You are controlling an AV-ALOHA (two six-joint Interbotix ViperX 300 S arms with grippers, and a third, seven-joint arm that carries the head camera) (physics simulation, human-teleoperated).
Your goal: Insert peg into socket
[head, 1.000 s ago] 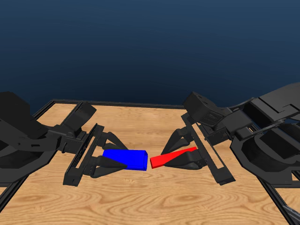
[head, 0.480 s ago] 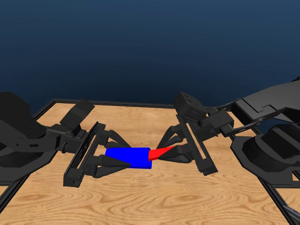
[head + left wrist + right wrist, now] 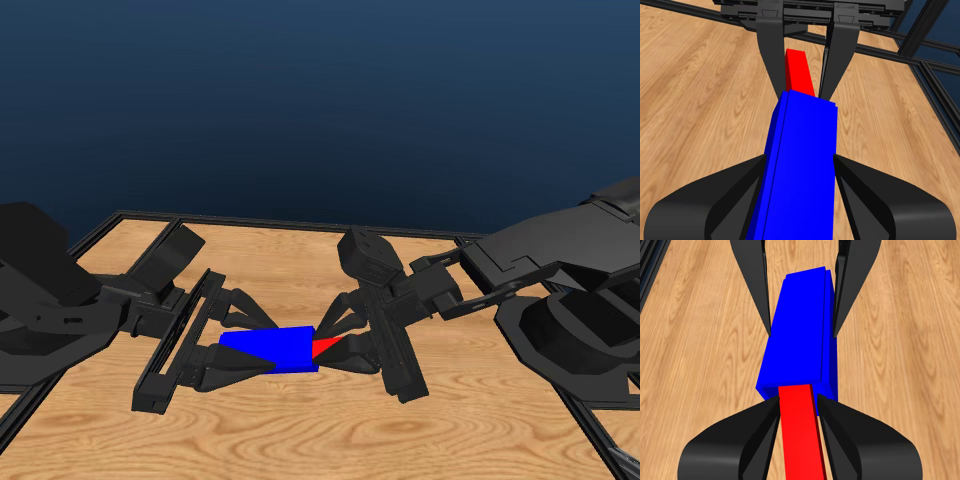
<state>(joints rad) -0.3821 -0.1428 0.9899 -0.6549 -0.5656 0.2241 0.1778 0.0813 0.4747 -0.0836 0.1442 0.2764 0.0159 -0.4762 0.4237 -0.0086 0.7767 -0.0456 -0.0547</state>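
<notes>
I count one red peg [image 3: 328, 347] with its tip inside one blue socket [image 3: 270, 348], both held above the wooden table [image 3: 300, 440]. My right gripper [image 3: 345, 345] is clamped on the peg and my left gripper [image 3: 250, 345] on the socket.

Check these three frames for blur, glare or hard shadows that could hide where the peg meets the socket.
Head view: sharp, flat lighting, no glare; the black jaws cover much of the peg beside the socket. Left wrist view: crisp, no cast shadows on the table. Right wrist view: equally sharp, and the junction shows plainly.
</notes>
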